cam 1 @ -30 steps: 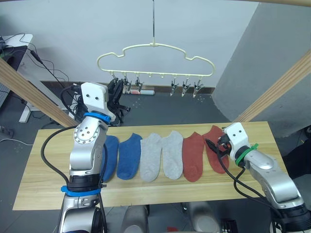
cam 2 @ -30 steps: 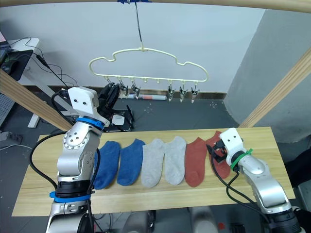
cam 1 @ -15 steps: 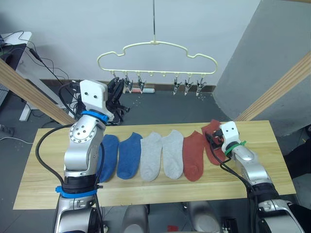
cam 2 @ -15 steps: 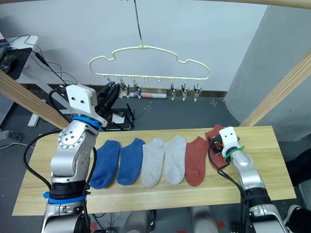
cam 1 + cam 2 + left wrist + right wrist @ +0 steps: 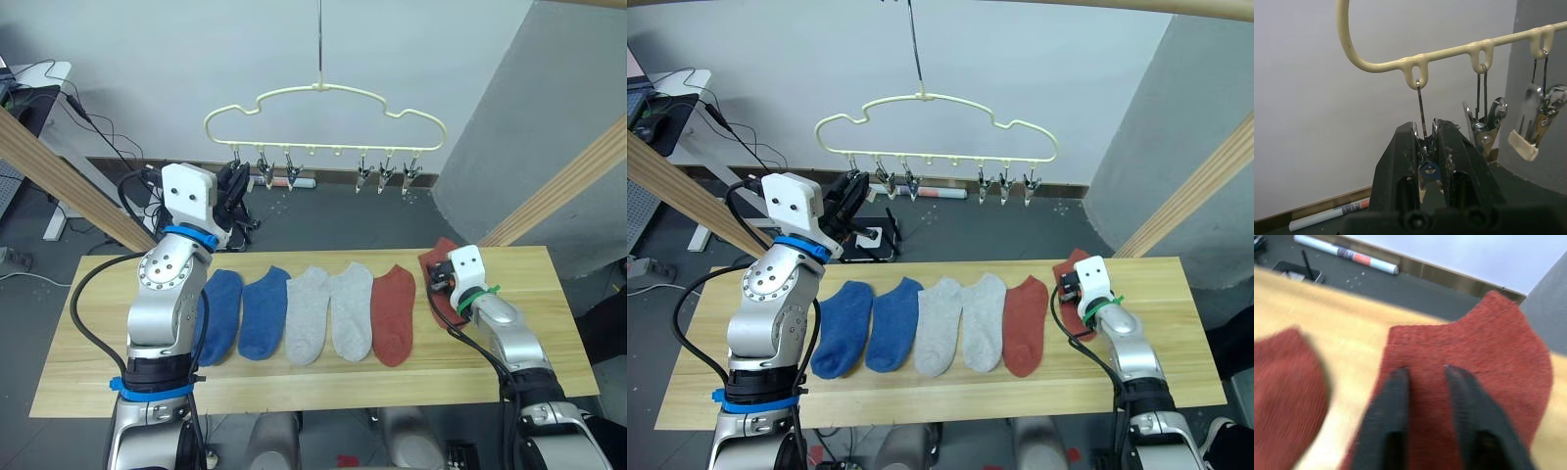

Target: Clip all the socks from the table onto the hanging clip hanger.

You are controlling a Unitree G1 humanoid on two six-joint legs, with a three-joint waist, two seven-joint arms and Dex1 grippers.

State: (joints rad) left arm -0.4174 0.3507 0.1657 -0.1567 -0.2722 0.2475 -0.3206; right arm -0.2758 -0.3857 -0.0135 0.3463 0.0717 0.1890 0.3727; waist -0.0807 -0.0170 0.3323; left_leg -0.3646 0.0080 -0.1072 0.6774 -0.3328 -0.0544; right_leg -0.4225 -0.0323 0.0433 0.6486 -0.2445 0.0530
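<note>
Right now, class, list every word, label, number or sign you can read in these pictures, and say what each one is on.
None can be read.
The tube on the floor by the wall has a red and grey band: too blurred to read.
The socks, clip hanger, table and both arms carry no visible writing.

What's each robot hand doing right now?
Left gripper: shut on a hanger clip.
Right gripper: closing, fingers on the red sock.
</note>
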